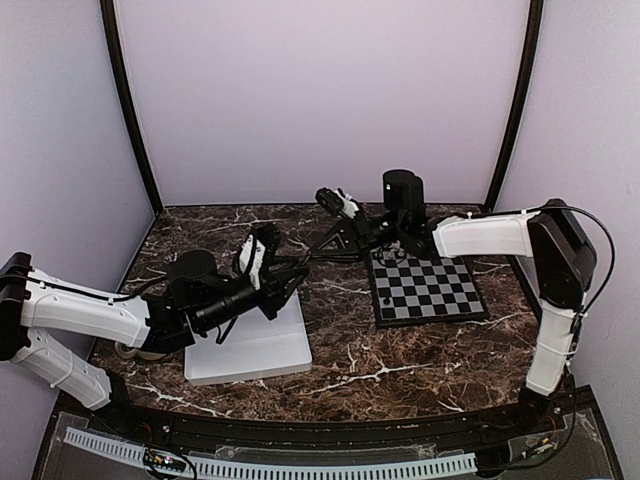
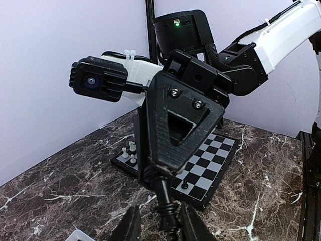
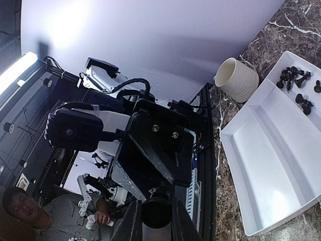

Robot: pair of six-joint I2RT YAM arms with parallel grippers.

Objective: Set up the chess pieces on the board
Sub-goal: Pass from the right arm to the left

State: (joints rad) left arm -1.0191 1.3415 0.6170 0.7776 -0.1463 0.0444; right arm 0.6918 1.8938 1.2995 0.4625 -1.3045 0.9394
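Note:
Over the marble, left of the board (image 1: 425,290), my two grippers meet tip to tip. A black chess piece (image 2: 168,201) is held level by my right gripper (image 3: 154,221), which is shut on its base end (image 3: 156,211). In the left wrist view the piece's other end sits between the fingers (image 2: 131,225) of my left gripper (image 2: 161,222), which stand apart from it, open. On the board (image 2: 215,155) stand three white pieces (image 2: 129,153) at a far corner and one black pawn (image 2: 184,184) near its front edge.
A white tray (image 1: 255,345) lies under my left arm; several black pieces (image 3: 296,83) sit at one end of the tray (image 3: 271,150). A white cup (image 3: 235,79) stands beside it. Purple walls close in the table on three sides.

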